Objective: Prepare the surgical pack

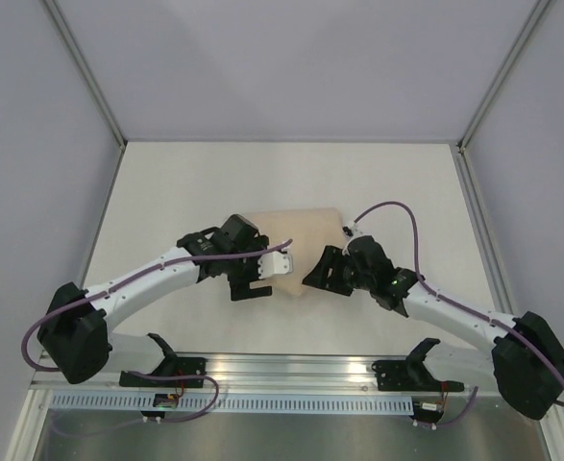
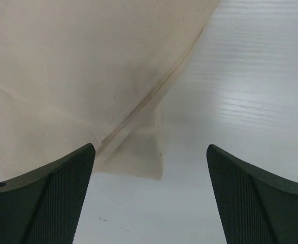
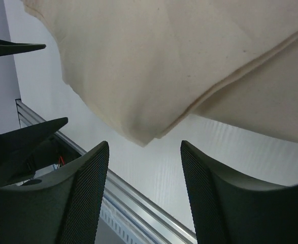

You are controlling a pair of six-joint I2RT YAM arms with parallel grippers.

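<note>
Plainly, the tan wrap sheet is the only part of the pack in view. It lies as a layered, folded bundle on the white table, and I cannot tell whether a tray or instruments sit inside it. It rests between the two grippers.

The left gripper has its jaws wide apart with nothing in them. Just ahead of its left finger a lower layer's corner pokes out from under a diagonal fold edge. The right gripper is also spread and empty, with a folded corner of the sheet just ahead of the gap between its fingers.

The step in hand looks like taking fresh holds for another fold. To do it well, each gripper should come in low and level so one finger slides under the chosen corner. Each should pinch only the layers meant to move, and the poking-out corner needs checking for this. Both arms should then lift together, keeping the edge taut so the bundle neither drags nor unfolds.
</note>
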